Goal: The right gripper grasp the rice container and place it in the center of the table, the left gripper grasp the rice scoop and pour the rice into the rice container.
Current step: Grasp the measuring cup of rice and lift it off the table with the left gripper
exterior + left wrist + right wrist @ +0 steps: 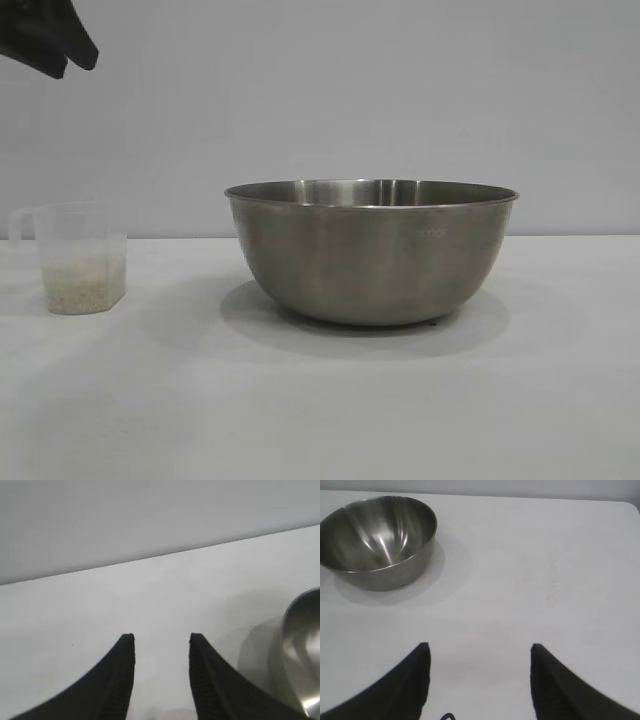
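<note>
The rice container [372, 250], a big steel bowl, stands on the white table [320, 400] a little right of centre. It looks empty in the right wrist view [380, 537], and its rim shows in the left wrist view [302, 655]. At the table's left stands the rice scoop [80, 258], upright, with rice [83, 283] in its lower part. High above the scoop, my left gripper [55, 50] shows only as dark fingers at the picture's corner; from its own camera the left gripper [161, 639] is open and empty. My right gripper [479, 650] hangs open over bare table, away from the bowl.
A plain pale wall [320, 100] backs the table. The table's far edge [520, 499] and rounded corner [632, 507] show in the right wrist view.
</note>
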Controlling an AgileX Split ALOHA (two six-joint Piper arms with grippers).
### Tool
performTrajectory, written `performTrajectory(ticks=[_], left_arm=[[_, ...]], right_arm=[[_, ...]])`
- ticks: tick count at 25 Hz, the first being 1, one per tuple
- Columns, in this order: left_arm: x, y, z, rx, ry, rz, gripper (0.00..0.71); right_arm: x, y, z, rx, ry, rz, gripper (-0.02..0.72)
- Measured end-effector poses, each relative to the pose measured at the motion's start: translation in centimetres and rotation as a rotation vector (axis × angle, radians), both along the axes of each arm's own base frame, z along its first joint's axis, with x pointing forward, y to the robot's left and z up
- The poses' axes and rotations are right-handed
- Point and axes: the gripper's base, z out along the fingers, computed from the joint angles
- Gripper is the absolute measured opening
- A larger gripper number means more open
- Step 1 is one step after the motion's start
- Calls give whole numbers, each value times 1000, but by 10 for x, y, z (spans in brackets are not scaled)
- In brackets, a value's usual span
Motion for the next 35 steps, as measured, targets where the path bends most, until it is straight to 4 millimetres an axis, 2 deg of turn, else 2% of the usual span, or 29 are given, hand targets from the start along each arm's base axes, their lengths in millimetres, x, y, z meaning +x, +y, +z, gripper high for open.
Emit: performTrajectory(ticks=[17, 18, 19, 21, 25, 31, 35], left_arm=[[-1, -1, 2, -11, -24, -55, 237], [-1, -1, 2, -14, -20, -60, 237], [-1, 0, 3, -21, -8, -59, 237], [-1, 2, 2, 38, 50, -69, 237], [0, 6, -3, 167, 170, 72, 237], [-8, -28, -4, 229, 72, 68, 237], [-17, -30, -19, 245, -2, 93, 237]], right_arm=[[0, 0, 0, 0, 0, 0, 421], [0, 0, 0, 0, 0, 0, 370], [0, 0, 0, 0, 0, 0, 370], [0, 0, 0, -1, 0, -1, 370], [0, 0, 0, -1, 0, -1, 370], [0, 0, 0, -1, 0, -1, 370], [0, 0, 0, -1, 0, -1, 370]])
